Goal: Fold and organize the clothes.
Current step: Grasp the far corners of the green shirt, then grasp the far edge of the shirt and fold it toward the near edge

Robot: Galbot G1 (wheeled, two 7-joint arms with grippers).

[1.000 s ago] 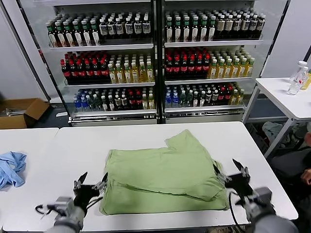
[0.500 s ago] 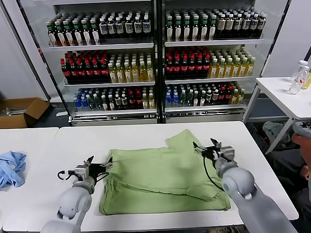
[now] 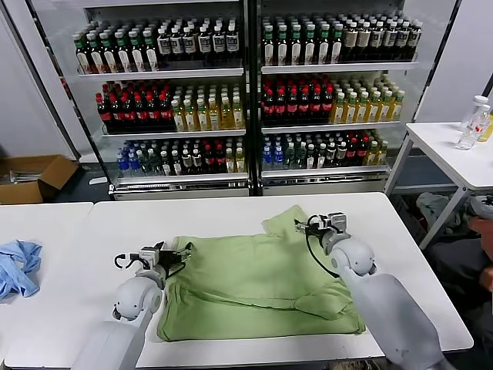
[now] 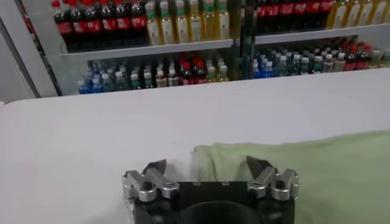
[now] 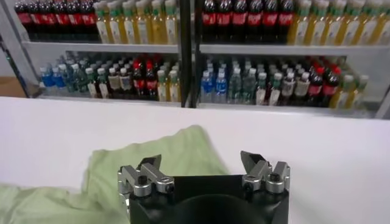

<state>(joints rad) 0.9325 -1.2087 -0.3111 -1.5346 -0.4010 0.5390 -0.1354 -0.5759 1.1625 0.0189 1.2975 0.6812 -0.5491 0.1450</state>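
Both grippers (image 3: 179, 254) (image 3: 306, 227) advanced, over shirt (image 3: 254, 285)

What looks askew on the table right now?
The green shirt is folded unevenly: one sleeve sticks out past its far edge, by the right tool. A blue cloth lies crumpled at the far left.

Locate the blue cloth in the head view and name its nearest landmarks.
The blue cloth lies crumpled at the far left edge of the head view, on the smaller white table beside the main one, left of the green shirt and the left gripper.
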